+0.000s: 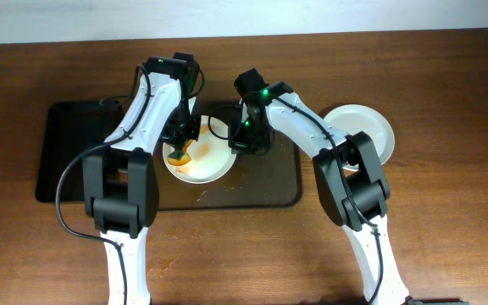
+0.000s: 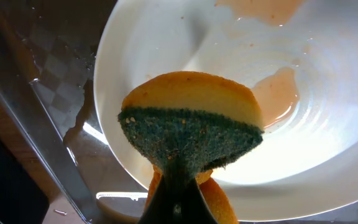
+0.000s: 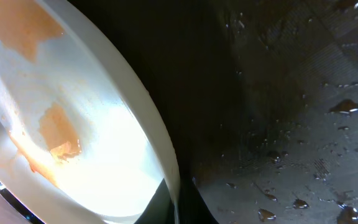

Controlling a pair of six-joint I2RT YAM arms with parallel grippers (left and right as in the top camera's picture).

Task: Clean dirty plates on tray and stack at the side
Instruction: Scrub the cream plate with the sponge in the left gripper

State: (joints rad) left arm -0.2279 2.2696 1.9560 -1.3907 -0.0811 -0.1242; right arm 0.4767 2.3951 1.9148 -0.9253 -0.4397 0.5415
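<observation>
Closest in, our left gripper [image 2: 178, 202] pinches a sponge [image 2: 191, 118] held over the plate [image 2: 328, 143], where pale sauce [image 2: 278, 93] pools are not yet wiped away. Our right gripper [image 3: 174, 208] looks clamped on that plate's rim, steadying it on the tray [image 1: 269, 186], which is wet and smeared. Further right, a clean plate [image 1: 371, 127] lies on the table [image 1: 447, 237] beside the tray; whether it is one plate or a stack we cannot tell. We judge the job roughly midway: this plate is unfinished and has yet to be stacked.
</observation>
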